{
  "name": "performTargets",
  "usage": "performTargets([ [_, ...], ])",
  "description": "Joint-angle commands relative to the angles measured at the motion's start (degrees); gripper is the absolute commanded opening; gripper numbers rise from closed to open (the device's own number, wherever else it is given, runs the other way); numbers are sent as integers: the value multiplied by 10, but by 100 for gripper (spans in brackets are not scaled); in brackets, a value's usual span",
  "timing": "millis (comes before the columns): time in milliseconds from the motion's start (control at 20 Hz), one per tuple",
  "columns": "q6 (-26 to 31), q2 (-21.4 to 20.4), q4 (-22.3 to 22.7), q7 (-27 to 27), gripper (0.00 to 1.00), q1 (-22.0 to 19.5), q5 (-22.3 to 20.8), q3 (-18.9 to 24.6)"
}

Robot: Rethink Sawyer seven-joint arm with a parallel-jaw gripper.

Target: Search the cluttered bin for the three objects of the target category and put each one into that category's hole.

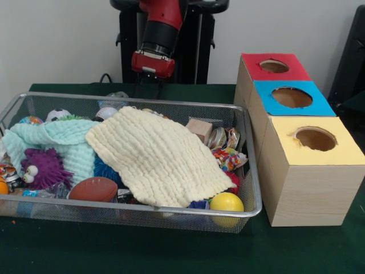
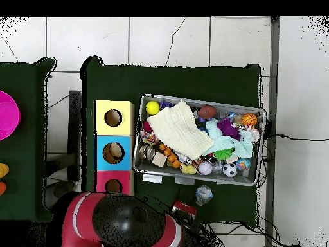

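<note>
Yellow cloth (image 1: 157, 157) covers much of the full bin (image 1: 251, 171); the blue box's hole (image 2: 114, 152) seems to hold something already. The claw (image 1: 149, 85) waits behind, wide open.

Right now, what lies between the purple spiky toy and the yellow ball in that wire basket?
In the front view, a brown toy football and the pale yellow cloth.

You see a pale yellow cloth (image 1: 157, 157) over a mint one (image 1: 54, 142) — purple spiky toy (image 1: 43, 168), yellow ball (image 1: 226, 202), red-blue-yellow boxes (image 1: 291, 97).
</note>
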Motion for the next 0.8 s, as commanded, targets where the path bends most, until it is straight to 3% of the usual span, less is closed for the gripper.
performTargets([
  [50,107,14,-44,17,100,-2,49,53],
  [500,203,6,-27,29,100,18,97,52],
  [800,201,18,-24,45,100,35,118,54],
])
